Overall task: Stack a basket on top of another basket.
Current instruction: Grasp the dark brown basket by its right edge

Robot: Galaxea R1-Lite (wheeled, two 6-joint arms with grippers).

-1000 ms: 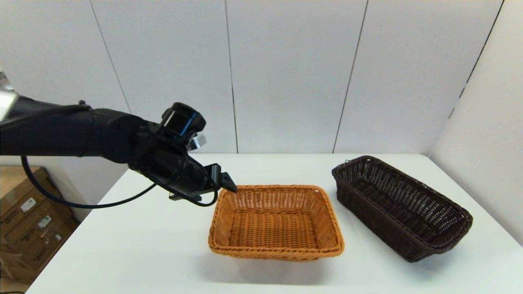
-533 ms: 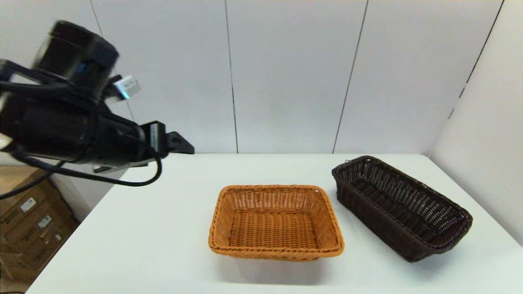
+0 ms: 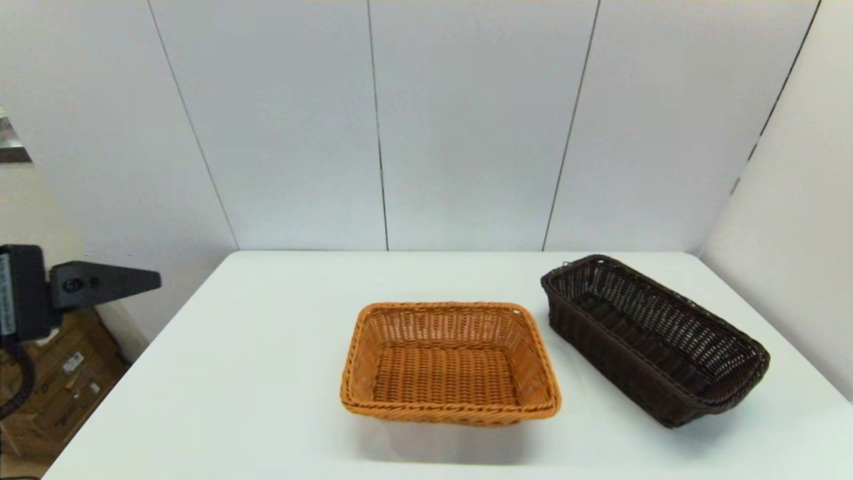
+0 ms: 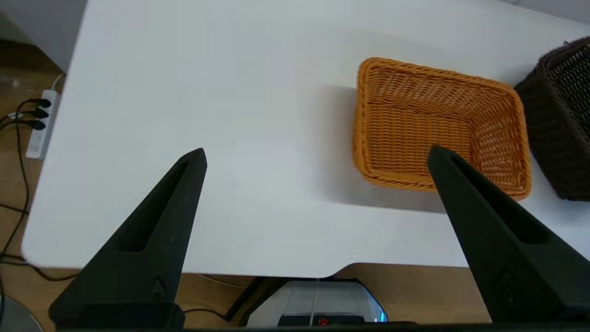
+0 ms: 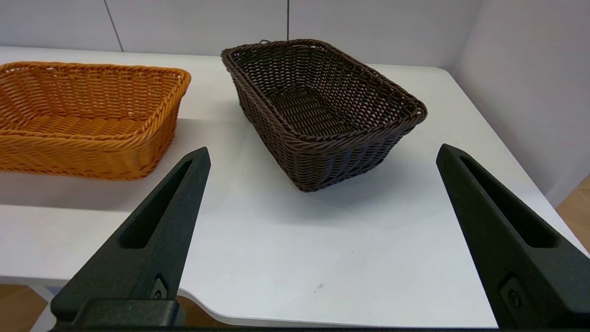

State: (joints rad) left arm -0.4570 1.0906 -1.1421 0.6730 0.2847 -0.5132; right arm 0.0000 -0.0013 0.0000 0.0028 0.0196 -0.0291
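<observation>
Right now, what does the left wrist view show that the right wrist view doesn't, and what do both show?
Only the left wrist view: a power strip with cables on the floor, and the left gripper open above the table's edge. Only the right wrist view: the whole dark brown basket, the wall panels, and the right gripper open. Both: the orange-tan basket on the white table.

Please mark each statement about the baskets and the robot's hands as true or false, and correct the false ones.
1. The dark basket sits inside the orange basket. False: they stand side by side on the table.
2. Both baskets are empty. True.
3. The left hand grips the orange basket. False: it is open, off the table's left edge.
4. The right hand is open, holding nothing. True.
</observation>
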